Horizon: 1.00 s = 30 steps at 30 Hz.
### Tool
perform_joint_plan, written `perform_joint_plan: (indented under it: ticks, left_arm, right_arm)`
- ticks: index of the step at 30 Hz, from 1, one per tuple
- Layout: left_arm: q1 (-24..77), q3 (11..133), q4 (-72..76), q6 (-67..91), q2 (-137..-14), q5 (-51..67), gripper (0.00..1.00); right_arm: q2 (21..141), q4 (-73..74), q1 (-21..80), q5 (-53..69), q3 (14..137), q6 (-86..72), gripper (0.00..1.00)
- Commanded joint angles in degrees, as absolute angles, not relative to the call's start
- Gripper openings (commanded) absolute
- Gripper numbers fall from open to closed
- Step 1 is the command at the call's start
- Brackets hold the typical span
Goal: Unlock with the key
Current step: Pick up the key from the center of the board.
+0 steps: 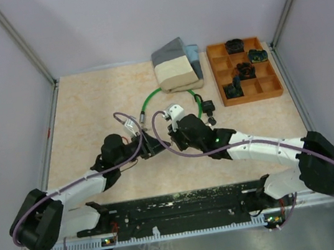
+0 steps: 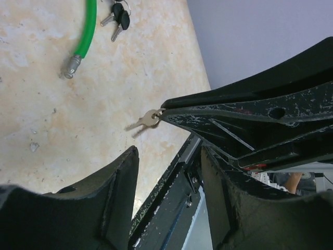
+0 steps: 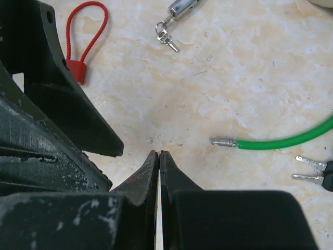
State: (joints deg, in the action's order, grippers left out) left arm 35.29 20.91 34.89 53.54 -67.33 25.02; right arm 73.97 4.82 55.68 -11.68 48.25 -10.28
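My right gripper (image 3: 159, 154) is shut on a small ring with two small keys, pinched at the ring, with the keys sticking out past the fingertips above the table. The keys are edge-on and barely show in the right wrist view. My left gripper (image 2: 169, 156) is open and empty, just below and beside the right fingers (image 2: 234, 112). In the top view the two grippers (image 1: 157, 143) (image 1: 171, 135) meet at the table's middle. The green cable (image 1: 150, 99) has a bare metal end pin (image 3: 223, 141) (image 2: 72, 65) lying on the table. A chrome lock cylinder (image 3: 181, 8) carries small keys.
Two black-headed keys (image 2: 118, 18) (image 3: 312, 174) lie near the cable end. A red loop tag (image 3: 83, 41) lies on the table. A wooden compartment tray (image 1: 268, 85) with dark items stands back right, with folded pads (image 1: 176, 66) beside it. A black rail (image 1: 179, 208) runs along the near edge.
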Motion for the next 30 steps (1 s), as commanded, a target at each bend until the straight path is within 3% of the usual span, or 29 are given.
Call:
perform_joint_plan:
  ticks: [1, 5, 30]
  left_arm:
    - [36.98, 22.40, 37.62, 53.07, -69.17, 21.31, 0.55]
    - [37.00, 21.41, 36.64, 54.69, -69.25, 18.89, 0.51]
    - [37.00, 23.42, 36.73, 49.11, -74.88, 19.82, 0.53]
  right_arm:
    - [71.89, 0.35, 55.30, -13.53, 47.37, -12.81, 0.00]
    - [71.03, -0.94, 55.29, -13.43, 46.29, -13.18, 0.00]
    - [63.86, -7.80, 55.28, -8.20, 43.90, -12.57, 0.00]
